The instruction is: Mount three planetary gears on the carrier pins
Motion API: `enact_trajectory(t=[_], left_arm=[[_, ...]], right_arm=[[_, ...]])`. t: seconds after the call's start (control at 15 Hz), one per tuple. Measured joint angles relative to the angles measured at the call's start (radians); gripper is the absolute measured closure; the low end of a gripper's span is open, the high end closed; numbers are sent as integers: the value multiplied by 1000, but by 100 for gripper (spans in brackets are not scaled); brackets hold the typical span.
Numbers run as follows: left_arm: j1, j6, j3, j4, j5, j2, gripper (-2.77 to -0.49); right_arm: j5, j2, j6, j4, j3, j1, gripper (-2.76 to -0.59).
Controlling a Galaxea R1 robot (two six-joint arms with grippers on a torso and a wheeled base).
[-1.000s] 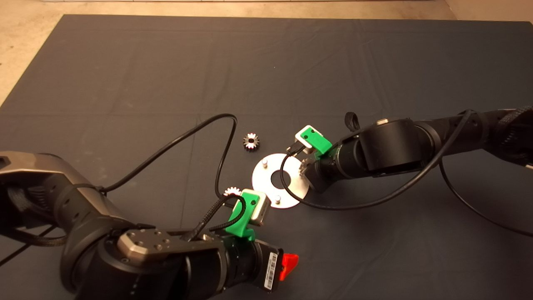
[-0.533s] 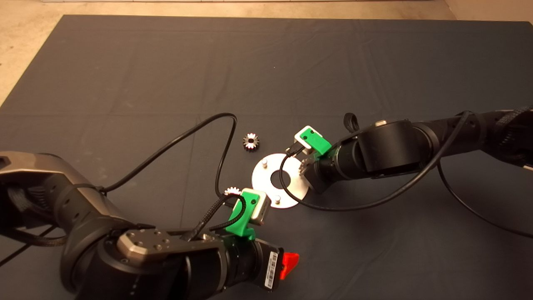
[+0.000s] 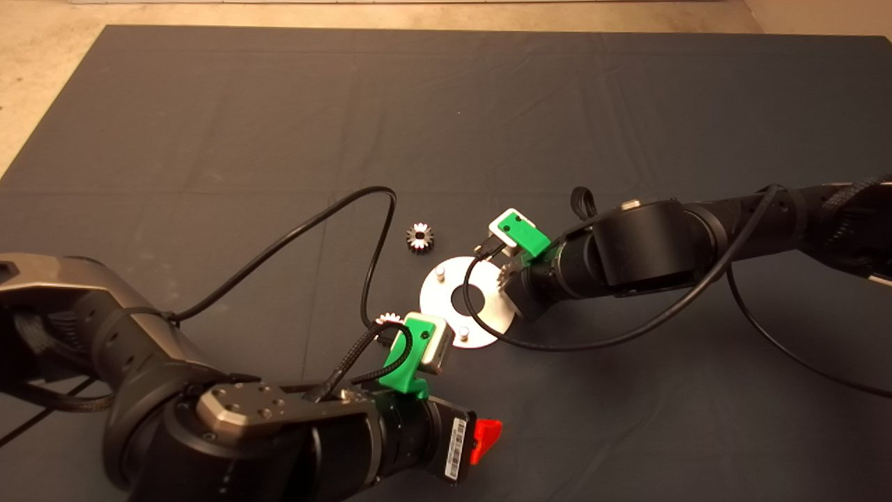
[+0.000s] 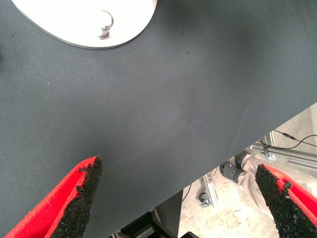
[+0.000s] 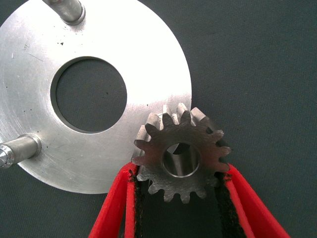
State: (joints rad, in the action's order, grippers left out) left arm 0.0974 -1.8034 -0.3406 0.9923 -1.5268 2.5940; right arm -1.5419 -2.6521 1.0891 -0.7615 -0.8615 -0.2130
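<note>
The round silver carrier disc [image 3: 488,317] lies mid-mat, with two bare carrier pins [image 3: 440,272] [image 3: 462,335] standing on it. My right gripper [image 5: 181,168] is shut on one planetary gear [image 5: 181,157], holding it over the disc's rim [image 5: 148,64]. No pin shows through the gear's bore. A second gear [image 3: 419,238] lies loose on the mat behind the disc. A third gear [image 3: 387,320] peeks out beside my left wrist. My left gripper [image 4: 181,196] hangs open over bare mat near the disc's edge [image 4: 133,20].
Black cables [image 3: 348,216] loop over the mat beside the loose gear and across the disc. The mat's edge and the floor with a metal frame [image 4: 257,163] show in the left wrist view. The dark mat [image 3: 209,125] stretches wide behind the parts.
My right gripper has shifted slightly left and back with the gear in it, and the disc has shifted slightly with it. The left arm has barely moved.
</note>
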Motion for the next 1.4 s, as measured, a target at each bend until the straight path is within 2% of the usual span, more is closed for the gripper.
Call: enact_trajectory(t=[0.47,0.67,1.07,1.4], left_arm=[[0,0,-26,1,0,38,-222],[0,0,-35,2,0,39,-222],[0,0,-49,3,0,44,-222],[0,0,-50,3,0,44,-222]], right_arm=[[1,-1,0,-6,0,2,-80],[2,1,0,-7,0,2,-80],[15,13,0,-7,1,2,-80],[16,16,0,-10,11,4,-79]])
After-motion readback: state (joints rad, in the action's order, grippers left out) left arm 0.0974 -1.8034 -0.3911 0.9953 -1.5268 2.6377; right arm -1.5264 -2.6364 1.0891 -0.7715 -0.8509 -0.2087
